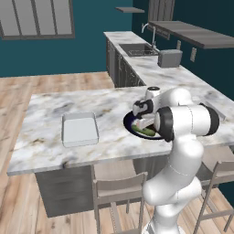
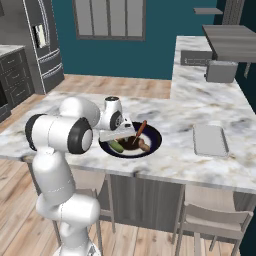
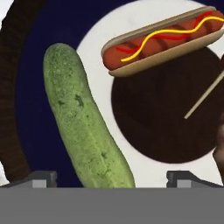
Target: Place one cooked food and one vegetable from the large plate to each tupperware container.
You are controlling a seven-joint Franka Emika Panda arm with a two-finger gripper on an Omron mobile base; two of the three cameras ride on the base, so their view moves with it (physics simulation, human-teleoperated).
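The large plate, navy-rimmed with a brown centre, lies right under my hand. On it are a green cucumber, a hot dog with mustard and ketchup, and a thin skewer stick. My gripper is open, fingertips far apart, with the cucumber's near end between them, not gripped. The gripper hovers low over the plate; the arm hides part of the plate. One tupperware container sits empty to the plate's left, and a container sits empty to its right.
The plate and containers rest on a marble island. Stools stand along its near edge. A toaster and sink are on the far counter. A fridge stands at the back left.
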